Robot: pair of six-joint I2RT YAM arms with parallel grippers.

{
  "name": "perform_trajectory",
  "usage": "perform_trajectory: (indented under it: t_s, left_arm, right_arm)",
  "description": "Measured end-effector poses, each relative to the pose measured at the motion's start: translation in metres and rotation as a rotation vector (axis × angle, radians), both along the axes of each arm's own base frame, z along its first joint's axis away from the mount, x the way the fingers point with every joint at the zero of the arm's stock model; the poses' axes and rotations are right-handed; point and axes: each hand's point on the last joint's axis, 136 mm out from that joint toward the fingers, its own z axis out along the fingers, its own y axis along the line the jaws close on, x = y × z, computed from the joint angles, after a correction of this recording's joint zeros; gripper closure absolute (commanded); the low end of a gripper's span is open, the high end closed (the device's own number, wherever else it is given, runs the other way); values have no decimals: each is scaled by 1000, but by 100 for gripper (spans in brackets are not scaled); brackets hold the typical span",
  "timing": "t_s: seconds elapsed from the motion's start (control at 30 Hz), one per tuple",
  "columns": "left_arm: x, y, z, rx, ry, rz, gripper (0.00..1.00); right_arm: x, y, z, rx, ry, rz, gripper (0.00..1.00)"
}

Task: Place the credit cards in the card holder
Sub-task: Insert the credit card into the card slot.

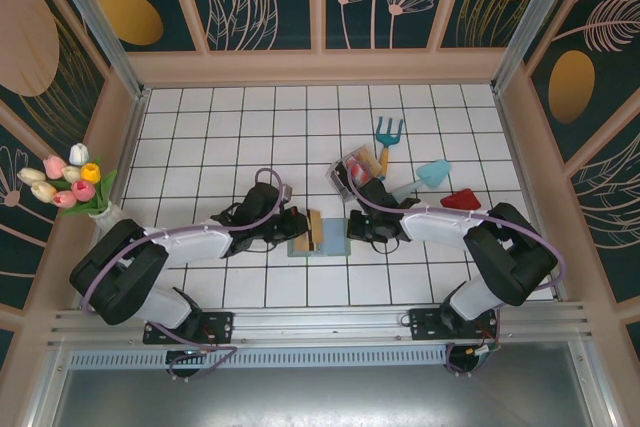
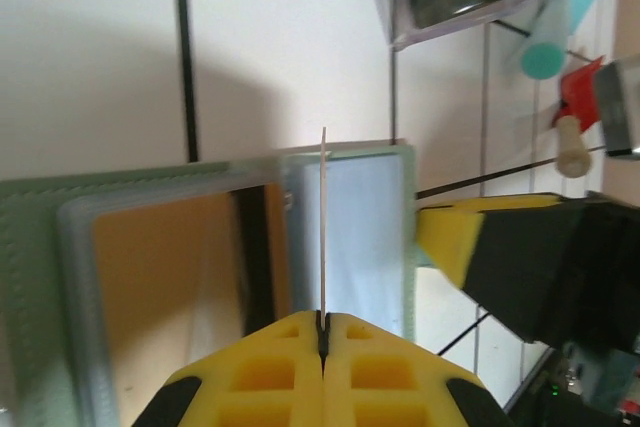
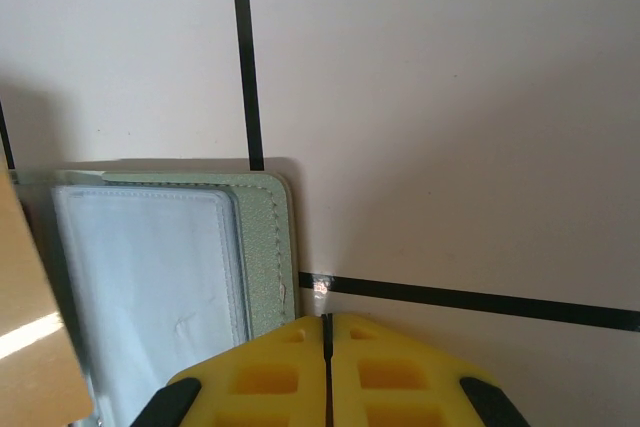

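Left wrist: flat grey-green bifold card holder (image 2: 30, 247) runs off the left edge; thin plastic card (image 2: 323, 227) stands edge-on, face hidden; clear plastic tray (image 2: 450, 19) chopped by the top edge, contents just a dark blur

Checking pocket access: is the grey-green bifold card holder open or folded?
Open: the grey-green bifold card holder lies spread, pale inner pockets facing up.

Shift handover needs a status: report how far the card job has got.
Done: the flat grey-green bifold card holder lies open. In hand: the left gripper is shut on a thin yellow-tan card, held on edge over the pockets, not yet in. Left: red and dark cards wait in the clear plastic tray.
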Motion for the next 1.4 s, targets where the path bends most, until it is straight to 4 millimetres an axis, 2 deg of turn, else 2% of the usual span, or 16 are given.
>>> perform_trajectory:
  t_s: [0.2, 0.5, 0.83, 1.03, 1.4]
  left_arm:
    - [-2, 2, -7, 20, 18, 1, 100]
    - [-4, -5, -20, 9, 51, -28, 100]
    - [-5, -9, -21, -7, 58, -44, 100]
    - [-11, -23, -19, -21, 63, -92, 100]
    - [-15, -23, -19, -7, 69, -119, 100]
  right_arm:
    - [0, 0, 0, 0, 0, 0, 95]
    - [0, 0, 0, 1, 0, 0, 95]
    - [0, 0, -1, 1, 0, 0, 95]
    - [0, 0, -1, 0, 1, 1, 95]
    - [0, 0, -1, 0, 1, 1, 95]
